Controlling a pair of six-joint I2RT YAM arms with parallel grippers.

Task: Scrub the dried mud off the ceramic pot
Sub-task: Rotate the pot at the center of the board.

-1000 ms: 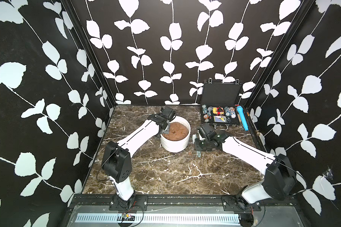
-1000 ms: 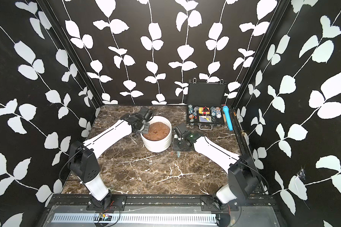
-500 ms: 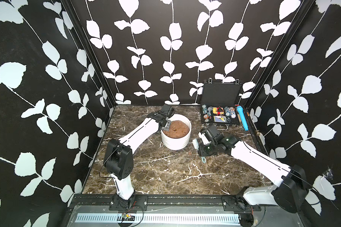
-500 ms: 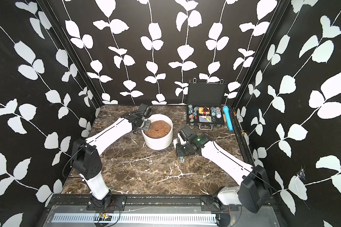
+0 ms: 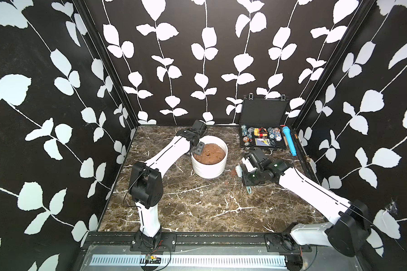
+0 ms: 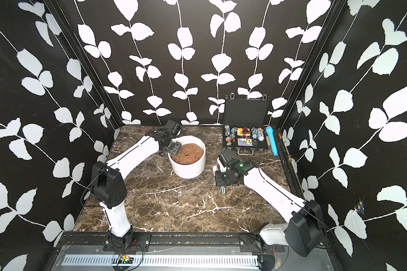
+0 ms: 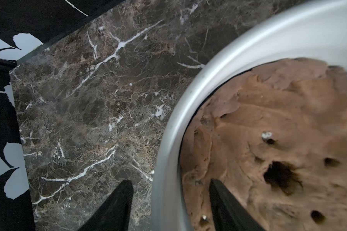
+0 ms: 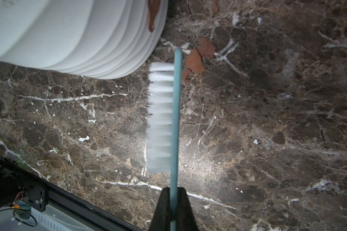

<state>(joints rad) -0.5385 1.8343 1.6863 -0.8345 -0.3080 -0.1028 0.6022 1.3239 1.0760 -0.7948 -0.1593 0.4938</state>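
— The ceramic pot [image 5: 209, 169]: shall we place it from our tools outward?

— Yes. Our right gripper [image 8: 173, 193] is clamped on the brush [image 8: 176, 120]. Its teal handle is pinched between the fingers, and the white bristles face the pot's ribbed wall, near it but apart.

— And past the brush tip?

— Flakes of the dried mud [image 8: 196, 60] lie on the marble table [image 8: 268, 140], just beside the pot's base. One more smear clings to the wall itself.

— Our left gripper [image 7: 169, 186]?

— Its jaws are apart, straddling the pot's rim. One finger is outside over the table, and the other is inside above the brown mound [image 7: 268, 120]. The rim has clear space on each side there, so neither finger touches it.

— So the pot?

— It stands upright between our two arms, toward the back of the table. The black case [image 5: 263, 140] lies open well apart, in the back right corner.
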